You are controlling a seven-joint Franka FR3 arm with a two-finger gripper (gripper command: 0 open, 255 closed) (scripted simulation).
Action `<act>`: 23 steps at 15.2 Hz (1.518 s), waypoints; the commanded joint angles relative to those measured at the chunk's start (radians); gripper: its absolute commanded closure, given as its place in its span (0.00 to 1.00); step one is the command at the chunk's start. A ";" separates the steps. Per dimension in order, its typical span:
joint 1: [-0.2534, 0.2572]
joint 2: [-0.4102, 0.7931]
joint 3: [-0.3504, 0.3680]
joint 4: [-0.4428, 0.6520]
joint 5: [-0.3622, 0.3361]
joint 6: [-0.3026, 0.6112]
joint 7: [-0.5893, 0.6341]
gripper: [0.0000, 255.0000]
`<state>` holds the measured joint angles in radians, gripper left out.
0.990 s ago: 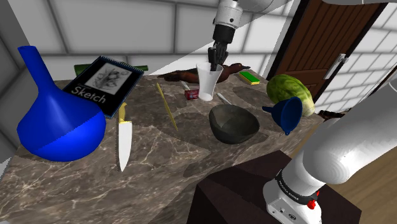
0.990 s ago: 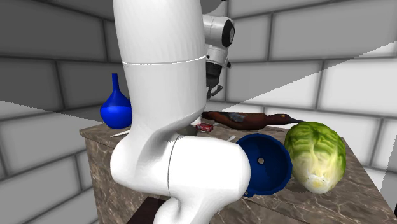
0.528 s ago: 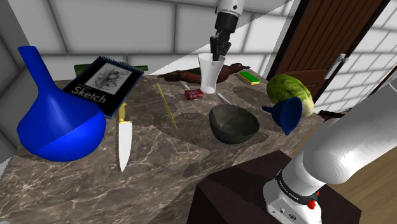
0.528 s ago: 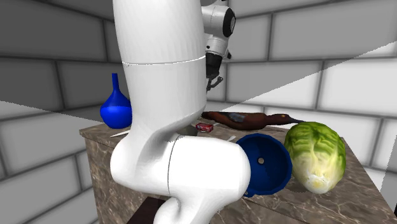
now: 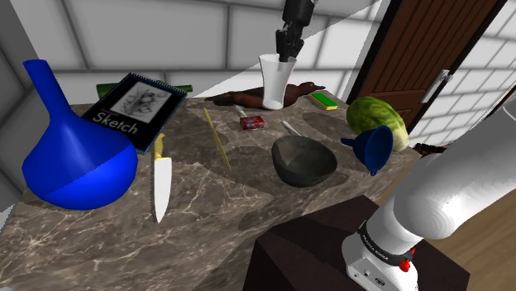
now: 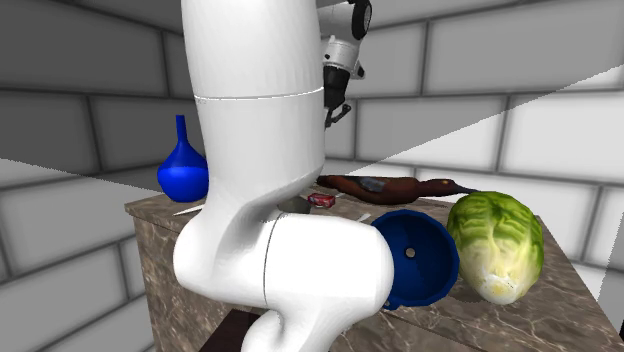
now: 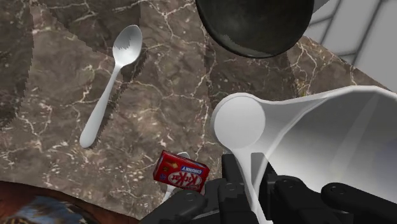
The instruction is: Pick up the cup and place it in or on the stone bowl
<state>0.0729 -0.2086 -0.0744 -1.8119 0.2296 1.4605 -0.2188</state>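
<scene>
White cup [image 5: 274,84] aloft in the gripper [image 5: 285,57]

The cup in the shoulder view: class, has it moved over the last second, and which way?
Yes. The cup, clasped by the gripper, has risen off the table, away from the red candy bar that stayed put.

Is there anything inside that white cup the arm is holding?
Empty. The wrist view looks into the white cup: only its bare white bottom and walls show, with the gripper pinching its wall.
</scene>
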 commanded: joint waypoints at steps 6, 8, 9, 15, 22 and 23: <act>0.003 -0.101 0.008 -0.029 -0.001 -0.067 0.029 1.00; 0.004 -0.173 0.015 -0.080 0.000 -0.085 0.043 1.00; 0.005 -0.208 0.019 -0.104 0.000 -0.095 0.050 1.00; 0.007 -0.412 0.041 -0.214 0.013 -0.179 0.099 1.00; 0.005 -0.517 0.054 -0.335 0.018 -0.162 0.105 1.00; 0.004 -0.522 0.055 -0.352 0.018 -0.151 0.102 1.00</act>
<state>0.0779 -0.7245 -0.0185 -2.1453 0.2495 1.2984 -0.1113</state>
